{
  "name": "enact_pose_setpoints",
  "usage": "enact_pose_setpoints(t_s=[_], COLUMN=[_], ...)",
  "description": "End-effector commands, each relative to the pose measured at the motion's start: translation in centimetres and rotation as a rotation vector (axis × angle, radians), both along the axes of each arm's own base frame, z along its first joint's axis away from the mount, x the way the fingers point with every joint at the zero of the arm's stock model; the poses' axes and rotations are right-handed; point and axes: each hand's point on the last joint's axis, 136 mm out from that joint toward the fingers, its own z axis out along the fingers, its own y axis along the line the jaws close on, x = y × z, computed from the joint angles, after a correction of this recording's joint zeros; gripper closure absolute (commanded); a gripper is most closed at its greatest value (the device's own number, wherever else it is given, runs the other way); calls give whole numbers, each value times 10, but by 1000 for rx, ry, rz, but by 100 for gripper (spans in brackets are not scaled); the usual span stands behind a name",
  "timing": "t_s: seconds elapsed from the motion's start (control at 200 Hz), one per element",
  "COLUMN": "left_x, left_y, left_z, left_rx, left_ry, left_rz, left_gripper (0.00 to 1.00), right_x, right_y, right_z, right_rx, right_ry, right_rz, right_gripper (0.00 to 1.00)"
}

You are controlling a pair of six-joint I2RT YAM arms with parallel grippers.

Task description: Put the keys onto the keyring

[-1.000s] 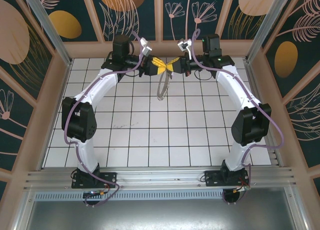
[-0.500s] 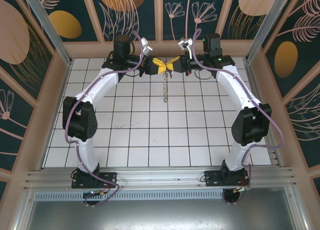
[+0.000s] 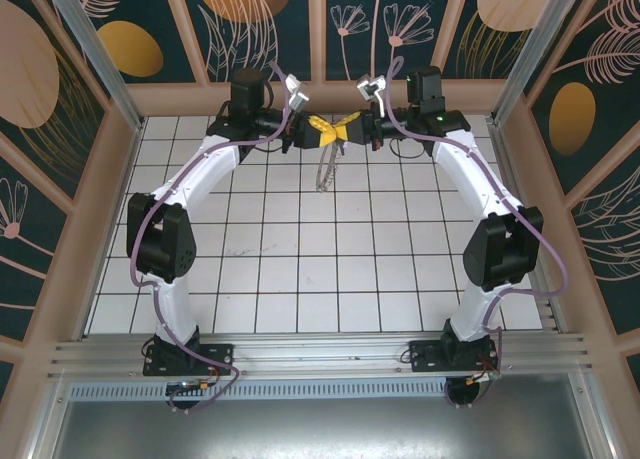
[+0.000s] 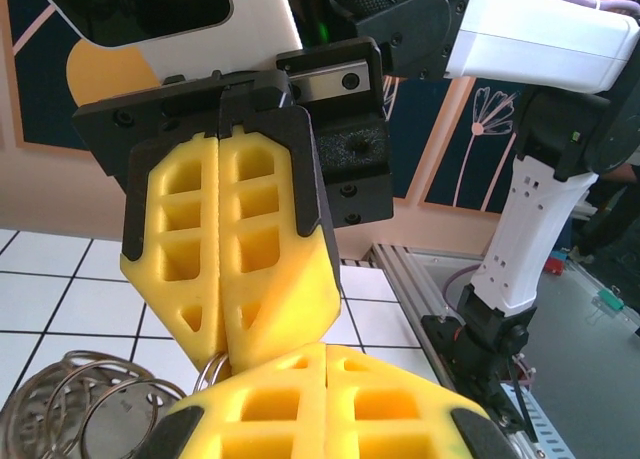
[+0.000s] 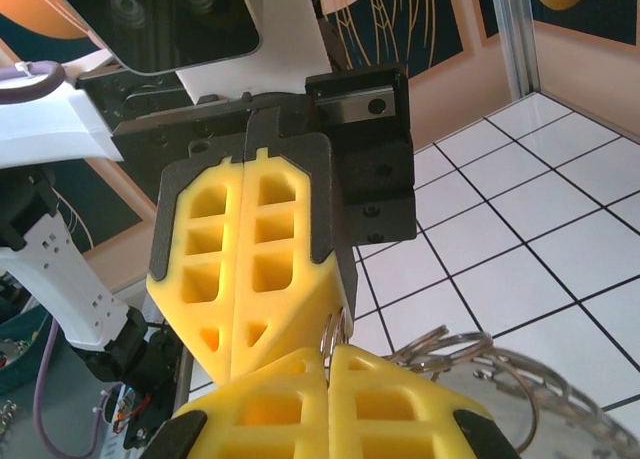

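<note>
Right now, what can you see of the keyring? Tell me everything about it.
The keyring is thin silvery wire, metal by its look, with several overlapping loops bunched together in the wrist views. One small loop is caught where the yellow fingertips of the shut left gripper and the shut right gripper meet; which pair clamps it I cannot tell. The rest hangs below them over the far part of the tiled table; whether its bottom touches the tiles is unclear.

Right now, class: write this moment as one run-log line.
left fingers: shut on keyring | right fingers: shut on keyring | keyring: hangs between them above table
</note>
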Motion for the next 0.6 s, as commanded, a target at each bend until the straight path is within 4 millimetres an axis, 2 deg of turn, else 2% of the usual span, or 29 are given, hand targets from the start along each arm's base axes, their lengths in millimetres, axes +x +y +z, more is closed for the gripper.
enact_pose_setpoints(t_s=[0.0,0.16,0.295,0.39,0.49,0.596], left_x=[1,0,-3,3,17,32], left_y=[-4,-4,-2,1,7,11], left_z=[4,8,9,10,9,8], left_rx=[-11,-23,-25,-18,-5,11], left_ry=[-40,-45,-40,-44,-48,-52], left_rz=[9,12,-8,34,126,230], left_gripper=[100,100,100,100,66,43], right_x=[-13,-13,-13,-13,-11,-8], right_y=[-6,-11,-16,-20,-23,-27], right_z=[34,42,41,38,35,30], right_rx=[55,66,69,67,58,46], right_ry=[-83,-96,-90,-88,-86,-88], right_rz=[26,16,18,4,-30,-72], right_gripper=[100,100,100,100,100,100])
